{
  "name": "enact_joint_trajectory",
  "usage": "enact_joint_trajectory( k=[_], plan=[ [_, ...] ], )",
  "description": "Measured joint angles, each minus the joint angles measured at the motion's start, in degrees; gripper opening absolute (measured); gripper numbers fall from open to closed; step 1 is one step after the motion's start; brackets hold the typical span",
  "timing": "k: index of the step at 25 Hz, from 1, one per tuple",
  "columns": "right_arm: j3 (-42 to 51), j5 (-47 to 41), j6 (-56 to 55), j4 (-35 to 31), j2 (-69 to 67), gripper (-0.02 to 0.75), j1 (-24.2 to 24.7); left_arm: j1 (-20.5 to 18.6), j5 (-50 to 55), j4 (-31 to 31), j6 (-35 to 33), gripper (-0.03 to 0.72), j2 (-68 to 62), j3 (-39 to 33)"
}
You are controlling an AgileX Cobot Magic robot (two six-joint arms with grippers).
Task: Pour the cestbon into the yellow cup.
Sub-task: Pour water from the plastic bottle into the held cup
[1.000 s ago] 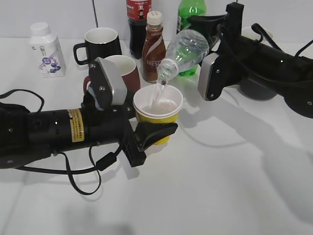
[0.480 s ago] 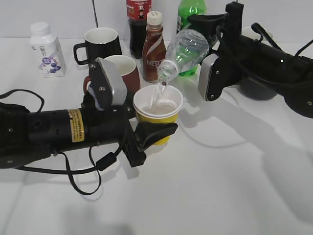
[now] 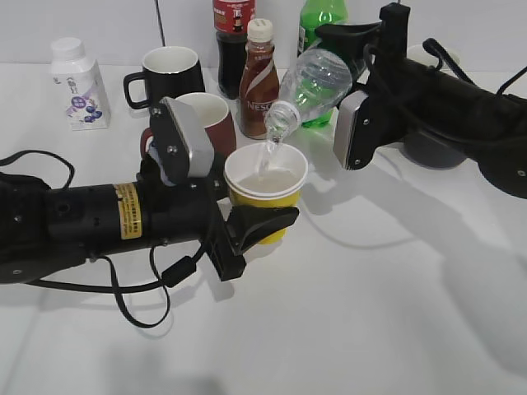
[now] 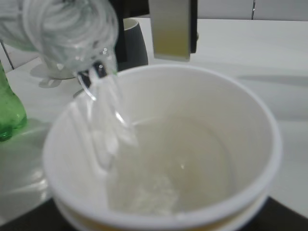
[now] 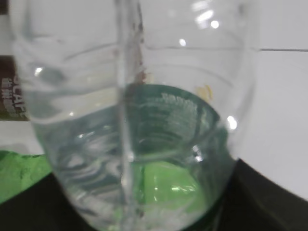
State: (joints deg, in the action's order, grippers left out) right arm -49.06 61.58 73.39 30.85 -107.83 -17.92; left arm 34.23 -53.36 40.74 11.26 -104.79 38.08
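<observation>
Cestbon: the cestbon hangs tilted in the air at the back of the table, its open neck pointing down and to the left, directly above the yellow cup. A thin stream of water runs from the neck into the cup.
Cestbon and right gripper: the right gripper is clamped on the bottle's base end, with the bottle sticking out leftward from it; the right wrist view is filled by the clear body with the green band showing through.
Yellow cup: it is held upright in the air above the middle of the table, just in front of the reddish-brown mug, partly filled with water.
Yellow cup and left gripper: the left gripper is closed around the cup's lower wall from the left side; one finger wraps across its front. In the left wrist view the cup's white inside sits right in front of the camera, the stream landing at its left.
Behind: a black mug, a brown Nescafe bottle, a dark cola bottle and a green bottle stand along the back; a small white bottle stands far left.
</observation>
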Motion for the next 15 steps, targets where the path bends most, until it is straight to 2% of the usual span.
enact_joint_trajectory(
  k=[6, 15],
  plan=[
    [0.0, 0.0, -7.0, 0.0, 0.0, 0.464, 0.0, 0.0, 0.1, 0.0, 0.0, 0.442, 0.0, 0.0],
    [0.2, -0.7, -26.8, 0.4, 0.1, 0.464, 0.0, 0.0, -0.6, -2.6, 0.0, 0.442, 0.0, 0.0]
  ],
)
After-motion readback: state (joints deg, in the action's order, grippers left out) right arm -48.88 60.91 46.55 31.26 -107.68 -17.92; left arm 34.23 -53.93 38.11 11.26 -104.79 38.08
